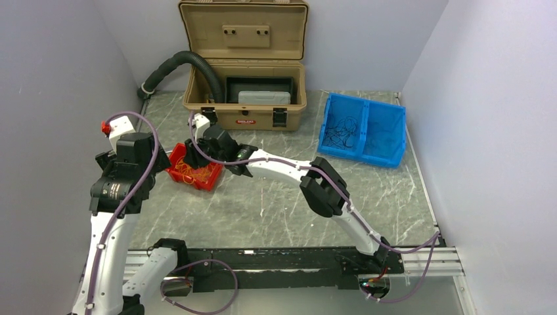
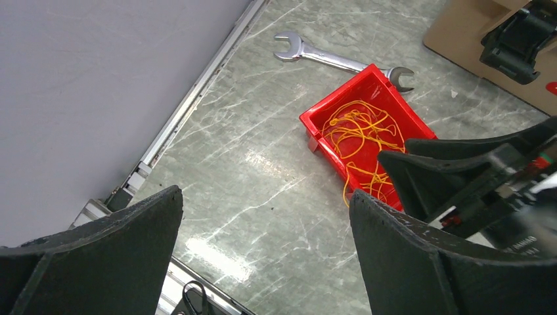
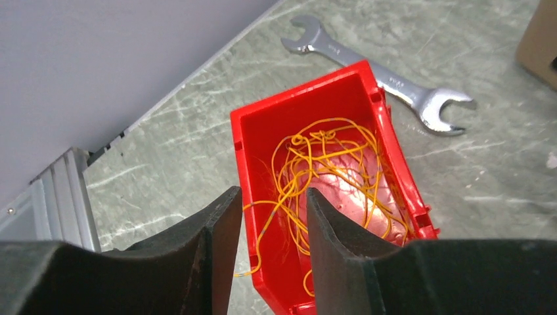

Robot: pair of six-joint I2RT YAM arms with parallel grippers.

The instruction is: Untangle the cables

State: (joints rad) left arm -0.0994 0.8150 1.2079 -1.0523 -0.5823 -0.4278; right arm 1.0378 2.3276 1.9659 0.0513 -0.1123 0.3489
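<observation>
A tangle of thin yellow cables lies in a small red bin on the marbled table. The bin also shows in the top view and the left wrist view. My right gripper hovers low over the bin's near left wall, its jaws a narrow gap apart. One yellow strand crosses that gap and hangs over the wall; the fingers do not pinch it. My left gripper is wide open and empty above bare table, left of the bin.
A silver wrench lies behind the red bin, partly under its far corner. An open tan case with a black hose stands at the back. A blue two-part bin holding black cables sits at the back right.
</observation>
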